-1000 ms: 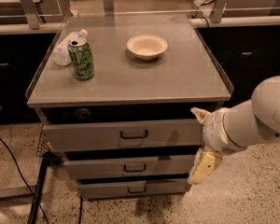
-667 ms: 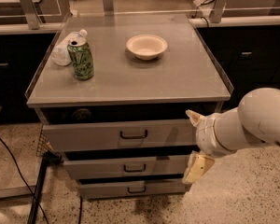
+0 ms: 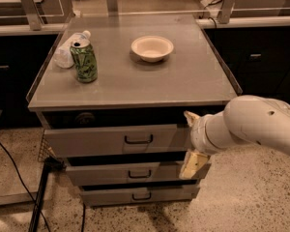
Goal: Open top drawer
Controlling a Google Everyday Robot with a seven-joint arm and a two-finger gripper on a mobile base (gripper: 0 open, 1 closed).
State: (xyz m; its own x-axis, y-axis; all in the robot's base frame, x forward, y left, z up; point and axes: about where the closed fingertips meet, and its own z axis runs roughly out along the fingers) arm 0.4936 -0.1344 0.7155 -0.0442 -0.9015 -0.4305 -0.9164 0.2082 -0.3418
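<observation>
The top drawer (image 3: pixel 96 140) is the tallest grey front of three in the cabinet, with a small dark bar handle (image 3: pixel 138 139) at its centre. It stands out a little from the cabinet, with a dark gap above it. My gripper (image 3: pixel 191 140) is at the right end of this drawer front, right of the handle. It is open, with one cream finger (image 3: pixel 190 117) near the drawer's top edge and the other lower down (image 3: pixel 193 164) in front of the middle drawer. It holds nothing.
The middle drawer (image 3: pixel 130 173) and the bottom drawer (image 3: pixel 135 195) sit below, each with a similar handle. On the cabinet top (image 3: pixel 183 81) stand a green can (image 3: pixel 84 61), a plastic bottle (image 3: pixel 67 50) lying behind it, and a white bowl (image 3: pixel 152 48). A dark cable (image 3: pixel 14 178) lies on the floor at left.
My arm and gripper have moved left, from beside the cabinet's right edge to in front of the right end of the top drawer. The drawers have not moved.
</observation>
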